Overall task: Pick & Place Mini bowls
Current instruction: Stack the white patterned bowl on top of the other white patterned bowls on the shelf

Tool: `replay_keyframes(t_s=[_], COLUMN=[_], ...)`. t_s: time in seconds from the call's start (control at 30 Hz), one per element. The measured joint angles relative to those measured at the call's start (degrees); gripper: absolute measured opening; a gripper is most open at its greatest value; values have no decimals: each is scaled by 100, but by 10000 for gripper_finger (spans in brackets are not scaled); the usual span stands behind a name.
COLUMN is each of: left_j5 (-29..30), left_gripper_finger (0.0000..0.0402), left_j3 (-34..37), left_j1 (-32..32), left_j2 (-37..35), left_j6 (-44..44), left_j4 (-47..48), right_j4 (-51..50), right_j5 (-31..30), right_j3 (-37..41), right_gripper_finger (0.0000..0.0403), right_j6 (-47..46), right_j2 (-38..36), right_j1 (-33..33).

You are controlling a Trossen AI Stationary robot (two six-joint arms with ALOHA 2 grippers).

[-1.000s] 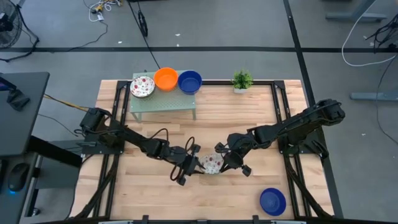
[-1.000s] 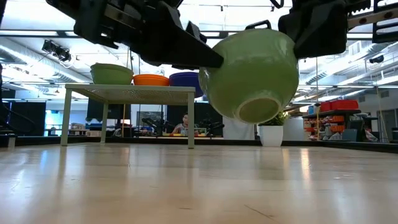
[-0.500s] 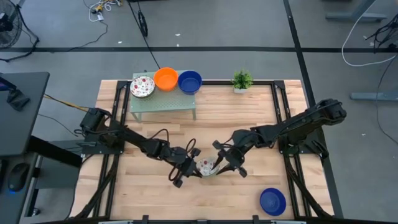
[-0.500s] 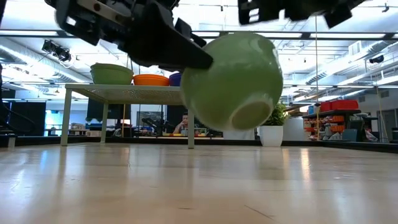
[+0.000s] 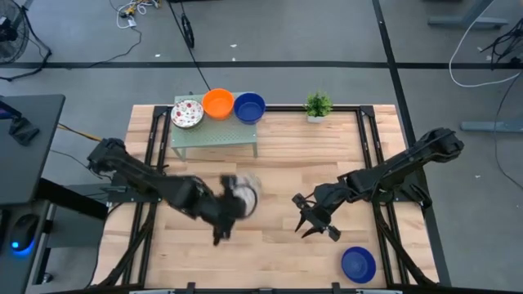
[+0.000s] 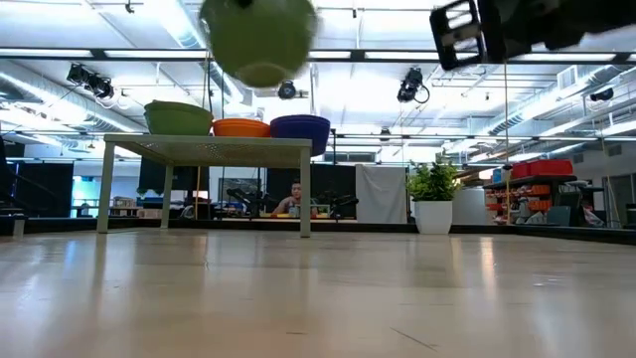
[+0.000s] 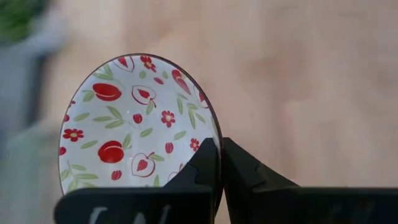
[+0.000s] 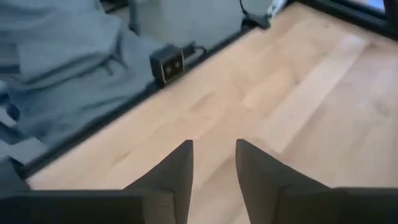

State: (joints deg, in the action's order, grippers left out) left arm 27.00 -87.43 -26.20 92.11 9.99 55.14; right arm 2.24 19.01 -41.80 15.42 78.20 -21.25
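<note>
Carrying a patterned bowl (image 7: 134, 121) in the left gripper (image 5: 231, 204) — fingers pinched shut on the rim, one inside, one outside, clearly so in the left wrist view. Hanging well clear of the table (image 5: 278, 163), near its middle on the left side; showing high in the low view as a pale green underside (image 6: 260, 40).

Waiting to the right of centre: the right gripper (image 5: 315, 220), fingers spread and holding nothing, bare wood between them in its wrist view (image 8: 212, 168).

Sitting on the small shelf (image 5: 214, 135) at the far-left edge: another patterned bowl (image 5: 187, 113), an orange bowl (image 5: 218, 104) and a blue bowl (image 5: 249, 107), touching in a row. Lying alone near the near-right corner: a second blue bowl (image 5: 358, 263).

Judging the handling — likely light, stiff and glossy, so prone to slipping or swinging in a one-point rim pinch; possibly chippable if ceramic, which cannot be told. Best taken at the rim, as here, with a finger each side of the wall, and set down gently, base level.
</note>
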Motion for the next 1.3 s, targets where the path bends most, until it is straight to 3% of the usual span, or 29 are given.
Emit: replay_keyframes(t_s=[0.17,0.3,0.6,0.73,1.03,1.3], left_j5=[800,1100,1196,766,572,379], left_gripper_finger=[11,11,11,12,11,10], left_j3=[-1069,-1155,-1155,-1155,-1149,-1145], left_j1=[590,1483,3326,3874,4401,4479], left_j2=[-284,-771,-1272,-1247,-1223,-1064], left_j6=[902,1213,662,381,322,371], left_j4=[2363,3072,3066,3008,2893,2869], right_j4=[509,584,594,595,592,591], right_j5=[-232,-290,-314,-315,-313,-313], right_j3=[317,356,357,357,357,357], right_gripper_finger=[109,102,100,100,100,100], right_j6=[-2,2,15,24,7,7], right_j2=[3,3,3,3,3,3], right_j1=[-23,-21,-18,-18,-18,-18])
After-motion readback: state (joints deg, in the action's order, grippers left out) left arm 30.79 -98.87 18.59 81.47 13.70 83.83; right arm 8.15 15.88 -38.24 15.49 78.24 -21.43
